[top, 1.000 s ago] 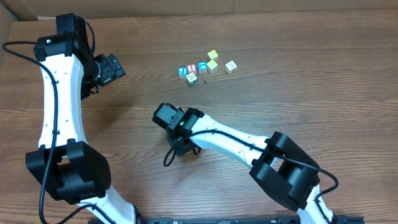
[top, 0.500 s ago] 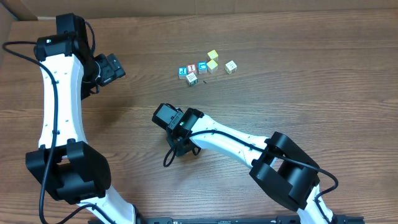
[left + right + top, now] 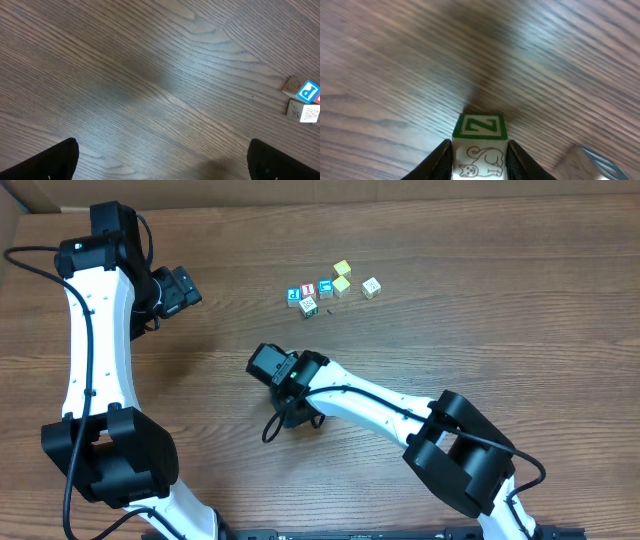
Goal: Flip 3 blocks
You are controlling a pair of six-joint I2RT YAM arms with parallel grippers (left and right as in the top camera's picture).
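Cream wood, a green Z on top and a cat outline on its side: the block (image 3: 480,150) is clamped between the right gripper's (image 3: 480,162) fingers, at 7 o'clock from the other blocks (image 3: 325,288). The right arm (image 3: 360,395) has crept slightly toward 1 o'clock, probably mid-flip. The left gripper (image 3: 165,167) hangs spread wide over bare table.

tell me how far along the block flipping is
Done: nothing I can confirm; no view shows which blocks were already turned. In hand: the right pincer is shut on a cream block with a green Z face and a cat drawing, close to the table. Remaining: the cluster of blocks lies apart from both arms, and the left pincer hangs open over bare wood.
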